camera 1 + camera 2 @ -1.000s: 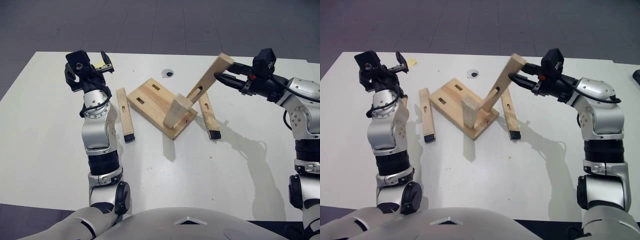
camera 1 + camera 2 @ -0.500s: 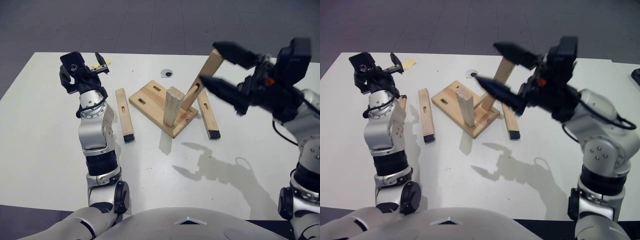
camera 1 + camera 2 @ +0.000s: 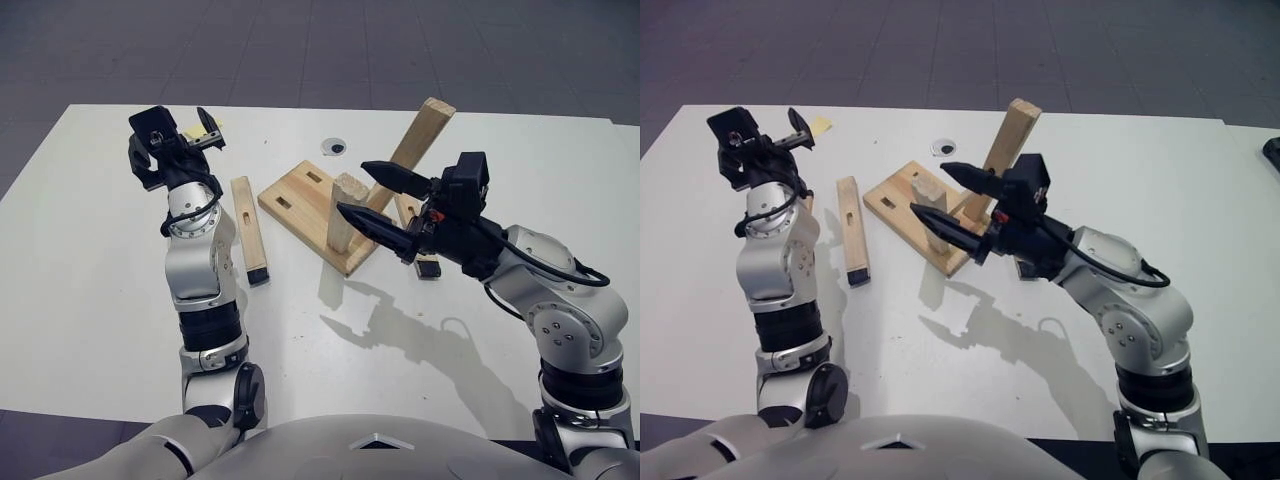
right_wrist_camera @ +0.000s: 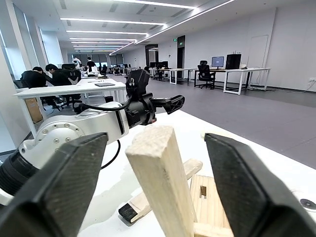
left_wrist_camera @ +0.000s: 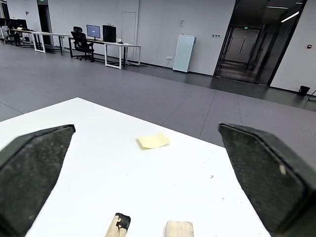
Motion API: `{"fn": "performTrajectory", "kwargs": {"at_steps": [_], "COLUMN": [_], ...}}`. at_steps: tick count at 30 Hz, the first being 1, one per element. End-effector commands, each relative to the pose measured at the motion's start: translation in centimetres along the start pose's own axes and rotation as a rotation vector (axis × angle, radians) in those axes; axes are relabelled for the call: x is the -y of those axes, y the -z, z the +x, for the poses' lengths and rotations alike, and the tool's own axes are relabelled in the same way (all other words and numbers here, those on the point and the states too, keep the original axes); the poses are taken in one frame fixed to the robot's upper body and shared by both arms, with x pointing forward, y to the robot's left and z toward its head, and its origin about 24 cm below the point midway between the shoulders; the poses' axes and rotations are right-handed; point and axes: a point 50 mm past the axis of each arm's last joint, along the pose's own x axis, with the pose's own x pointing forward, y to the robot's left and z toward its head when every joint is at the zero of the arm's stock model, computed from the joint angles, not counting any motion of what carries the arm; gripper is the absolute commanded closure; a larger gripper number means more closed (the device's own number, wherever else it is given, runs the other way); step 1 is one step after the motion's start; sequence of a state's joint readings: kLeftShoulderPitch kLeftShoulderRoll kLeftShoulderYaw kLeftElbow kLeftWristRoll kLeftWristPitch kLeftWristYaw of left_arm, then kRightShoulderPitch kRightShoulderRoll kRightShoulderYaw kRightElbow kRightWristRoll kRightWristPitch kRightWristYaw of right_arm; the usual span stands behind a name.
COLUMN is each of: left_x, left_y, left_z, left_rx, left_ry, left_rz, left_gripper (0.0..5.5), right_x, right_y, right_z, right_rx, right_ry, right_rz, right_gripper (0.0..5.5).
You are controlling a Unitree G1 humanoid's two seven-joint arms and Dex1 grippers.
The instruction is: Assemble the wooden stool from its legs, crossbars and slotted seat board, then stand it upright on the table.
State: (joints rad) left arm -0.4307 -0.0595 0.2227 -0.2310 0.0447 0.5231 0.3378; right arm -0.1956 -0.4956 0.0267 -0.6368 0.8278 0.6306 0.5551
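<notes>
Seat board (image 3: 300,195) is lying flat near the middle of the table (image 3: 100,260), with a short leg (image 3: 343,212) standing upright in it and a longer leg (image 3: 417,142) leaning tilted from its far right side. I am holding my right gripper (image 3: 352,188) spread wide, one finger on each side of the upright leg's top, apparently not touching it. A loose leg (image 3: 250,230) is lying flat just left of the board. My left gripper (image 3: 210,128) is hovering open over the table's far left, near a yellow note (image 5: 153,140).
</notes>
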Motion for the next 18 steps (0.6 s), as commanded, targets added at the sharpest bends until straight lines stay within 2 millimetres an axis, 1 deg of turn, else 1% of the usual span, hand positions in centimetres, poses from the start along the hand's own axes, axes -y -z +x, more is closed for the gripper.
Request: {"fn": "performTrajectory", "kwargs": {"at_steps": [1, 4, 7, 9, 11, 15, 18], "left_x": [0.3, 0.3, 0.3, 0.3, 0.4, 0.7, 0.8], "left_y": [-0.1, 0.0, 0.1, 0.3, 0.3, 0.6, 0.8], "left_z": [0.1, 0.1, 0.0, 0.0, 0.0, -0.2, -0.3], "left_rx": [0.006, 0.004, 0.0, -0.003, -0.005, -0.01, -0.016], "left_ry": [0.011, 0.009, 0.005, 0.0, -0.003, 0.0, 0.0], "left_rz": [-0.002, -0.001, 0.001, -0.001, -0.004, -0.01, -0.012], "left_gripper": [0.1, 0.1, 0.1, 0.1, 0.1, 0.1, 0.1], "right_x": [0.1, 0.2, 0.7, 1.9, 3.3, 5.9, 7.1], "right_y": [0.5, 0.7, 0.7, 0.4, -0.1, -1.2, -1.6], "right_z": [0.0, 0.0, -0.6, -1.1, -1.4, -1.9, -1.7], "right_rx": [-0.027, -0.038, -0.073, -0.116, -0.16, -0.23, -0.261], "right_ry": [-0.001, -0.009, -0.017, -0.023, -0.034, -0.045, -0.042], "right_rz": [0.006, 0.012, -0.008, -0.044, -0.089, -0.176, -0.225], "right_gripper": [2.67, 3.11, 3.6, 3.97, 4.2, 4.52, 4.54]}}
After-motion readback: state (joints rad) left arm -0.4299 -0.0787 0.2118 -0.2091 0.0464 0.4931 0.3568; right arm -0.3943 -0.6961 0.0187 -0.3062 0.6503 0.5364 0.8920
